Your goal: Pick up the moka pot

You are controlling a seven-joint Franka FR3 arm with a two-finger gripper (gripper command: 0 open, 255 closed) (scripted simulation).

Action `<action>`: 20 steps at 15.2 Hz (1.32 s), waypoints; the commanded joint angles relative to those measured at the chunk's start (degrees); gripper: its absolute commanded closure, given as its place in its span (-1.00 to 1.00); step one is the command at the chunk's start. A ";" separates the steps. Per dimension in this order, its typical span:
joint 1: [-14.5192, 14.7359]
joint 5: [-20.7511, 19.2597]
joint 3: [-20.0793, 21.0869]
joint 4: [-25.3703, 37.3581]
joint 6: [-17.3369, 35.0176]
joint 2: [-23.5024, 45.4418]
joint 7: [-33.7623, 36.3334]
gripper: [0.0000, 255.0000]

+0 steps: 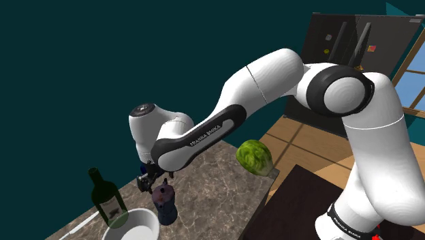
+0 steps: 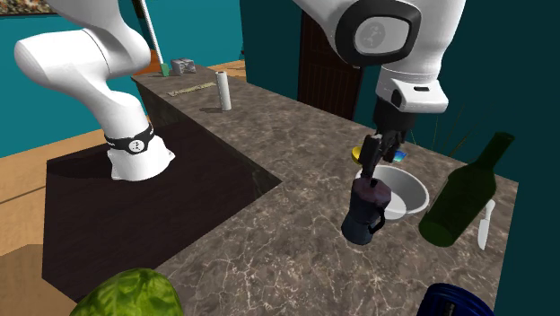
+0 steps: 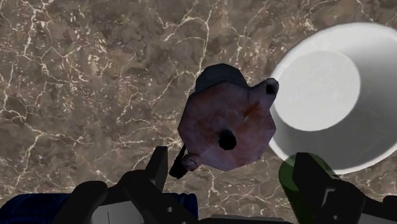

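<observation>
The moka pot is dark with a brownish-purple top and stands upright on the marble counter. In the second exterior view the moka pot stands just in front of a white bowl. My black gripper hangs directly above it, open, and grips nothing. From the wrist, the pot's lid and knob lie just ahead of my gripper. Its fingers stand wide apart, clear of the pot. In the shoulder view my gripper sits just above and left of the pot's top.
A white bowl stands right beside the pot, with a dark green bottle and a knife past it. A lettuce head lies near the counter edge. A white cylinder stands far along the counter. A blue object sits nearby.
</observation>
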 commanded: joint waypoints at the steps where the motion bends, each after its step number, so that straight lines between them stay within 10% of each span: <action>1: 0.24 -0.44 -0.29 -0.02 0.96 0.97 0.31 -1.00; 6: 0.54 -1.16 -0.78 -0.43 2.86 2.53 0.79 -1.00; 7: 0.57 -1.17 -0.80 -0.27 2.80 2.63 0.78 1.00; 20: 0.20 -0.36 -0.23 0.04 0.73 0.79 0.25 1.00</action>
